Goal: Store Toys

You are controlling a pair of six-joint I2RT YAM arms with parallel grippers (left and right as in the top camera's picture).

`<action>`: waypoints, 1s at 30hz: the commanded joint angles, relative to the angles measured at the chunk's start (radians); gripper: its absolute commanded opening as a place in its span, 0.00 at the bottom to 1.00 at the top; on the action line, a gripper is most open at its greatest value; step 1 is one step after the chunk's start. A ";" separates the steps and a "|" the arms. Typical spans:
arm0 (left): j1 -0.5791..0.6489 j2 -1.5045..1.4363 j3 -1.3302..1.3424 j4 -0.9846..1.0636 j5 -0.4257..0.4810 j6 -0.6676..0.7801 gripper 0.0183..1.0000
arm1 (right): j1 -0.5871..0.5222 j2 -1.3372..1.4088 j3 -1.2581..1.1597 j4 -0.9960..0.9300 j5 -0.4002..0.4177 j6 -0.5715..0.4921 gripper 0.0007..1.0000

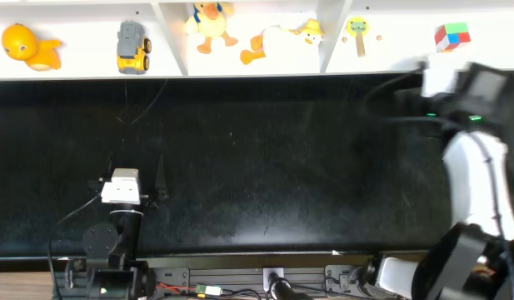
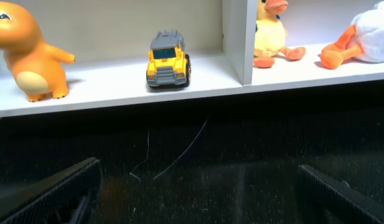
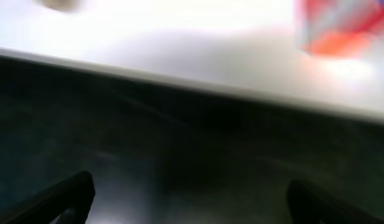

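Observation:
Toys stand in a white shelf [image 1: 240,71] along the table's far edge: an orange figure [image 1: 27,46], a yellow truck [image 1: 133,47], a yellow duck plush [image 1: 211,25], a white duck plush [image 1: 281,40], a small wooden toy [image 1: 357,33] and a coloured cube [image 1: 451,36]. My left gripper [image 2: 198,196] hangs open and empty over the black mat near the front left, facing the truck [image 2: 168,60] and the orange figure [image 2: 30,53]. My right gripper [image 3: 192,199] is open and empty at the far right, close to the shelf edge, just short of the cube [image 3: 341,28].
Black mat [image 1: 281,158] covers the table between the arms' bases and the shelf. White dividers [image 2: 236,37] split the shelf into compartments. The right arm's white link [image 1: 477,179] runs up the right side. Cables lie along the front edge.

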 commanded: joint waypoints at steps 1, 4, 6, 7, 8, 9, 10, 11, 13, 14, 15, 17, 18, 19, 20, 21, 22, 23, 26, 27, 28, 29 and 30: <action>-0.008 -0.010 -0.001 -0.005 -0.004 0.023 1.00 | 0.179 -0.136 -0.145 0.143 0.200 0.267 1.00; -0.008 -0.010 -0.001 -0.005 -0.004 0.023 1.00 | 0.281 -0.264 -0.313 0.304 0.220 0.368 1.00; -0.008 -0.010 -0.001 -0.005 -0.004 0.023 1.00 | 0.332 -0.372 -0.438 0.412 0.220 0.377 0.99; -0.008 -0.010 -0.001 -0.005 -0.005 0.023 1.00 | 0.349 -0.422 -0.486 0.449 0.220 0.377 0.99; -0.008 -0.010 -0.001 -0.005 -0.004 0.023 1.00 | 0.362 -0.484 -0.539 0.481 0.220 0.377 1.00; -0.008 -0.010 -0.001 -0.005 -0.005 0.023 1.00 | 0.369 -0.549 -0.586 0.498 0.220 0.382 0.99; -0.008 -0.010 -0.001 -0.005 -0.005 0.023 1.00 | 0.371 -0.604 -0.621 0.501 0.220 0.396 1.00; -0.008 -0.010 -0.001 -0.005 -0.005 0.023 1.00 | 0.370 -0.670 -0.656 0.499 0.220 0.415 0.99; -0.008 -0.010 -0.001 -0.005 -0.004 0.023 1.00 | 0.370 -0.793 -0.718 0.491 0.220 0.440 1.00; -0.008 -0.010 -0.001 -0.005 -0.005 0.023 1.00 | 0.370 -0.855 -0.749 0.490 0.221 0.457 1.00; -0.008 -0.010 -0.001 -0.005 -0.004 0.023 1.00 | 0.370 -0.905 -0.774 0.490 0.220 0.467 1.00; -0.008 -0.010 -0.001 -0.005 -0.004 0.023 1.00 | 0.370 -1.013 -0.832 0.491 0.220 0.489 0.99; -0.008 -0.010 -0.001 -0.005 -0.005 0.023 1.00 | 0.370 -1.059 -0.859 0.494 0.220 0.500 1.00; -0.008 -0.010 -0.001 -0.005 -0.004 0.023 1.00 | 0.370 -1.097 -0.882 0.494 0.220 0.505 0.99; -0.008 -0.010 -0.001 -0.005 -0.005 0.023 1.00 | 0.370 -1.137 -0.908 0.496 0.218 0.508 0.99; -0.008 -0.010 -0.001 -0.005 -0.004 0.023 1.00 | 0.370 -1.174 -0.933 0.500 0.217 0.508 1.00; -0.008 -0.010 -0.001 -0.005 -0.005 0.023 1.00 | 0.370 -1.202 -0.953 0.502 0.217 0.508 0.99; -0.008 -0.010 -0.001 -0.005 -0.004 0.023 1.00 | 0.370 -1.233 -0.974 0.506 0.217 0.507 1.00; -0.008 -0.010 -0.001 -0.005 -0.005 0.023 1.00 | 0.370 -1.307 -1.016 0.504 0.219 0.507 1.00; -0.008 -0.010 -0.001 -0.005 -0.004 0.023 1.00 | 0.370 -1.329 -1.015 0.489 0.217 0.507 1.00; -0.008 -0.010 -0.001 -0.005 -0.005 0.023 1.00 | 0.371 -1.348 -1.015 0.477 0.213 0.507 1.00; -0.008 -0.010 -0.001 -0.005 -0.005 0.023 1.00 | 0.371 -1.363 -1.015 0.470 0.210 0.507 0.99; -0.008 -0.010 -0.001 -0.005 -0.005 0.023 1.00 | 0.371 -1.381 -1.015 0.458 0.198 0.507 1.00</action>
